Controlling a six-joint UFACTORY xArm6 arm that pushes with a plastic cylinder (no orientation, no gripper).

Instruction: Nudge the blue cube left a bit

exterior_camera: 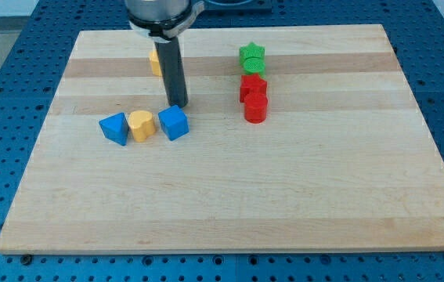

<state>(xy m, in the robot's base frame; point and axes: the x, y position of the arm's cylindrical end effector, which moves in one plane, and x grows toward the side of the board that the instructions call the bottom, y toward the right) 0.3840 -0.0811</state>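
Observation:
The blue cube [173,122] lies on the wooden board at the view's centre left. A yellow heart block [141,124] stands just off its left side, and a blue triangular block [114,128] lies left of that. My tip [178,106] stands just above the blue cube's upper right edge, very close to it or touching it. The dark rod rises from there to the view's top.
A yellow block [155,61] is partly hidden behind the rod near the view's top. A green star block [252,53] and a green round block [253,66] lie at the upper middle, with a red star block [253,86] and a red cylinder [255,108] just below them.

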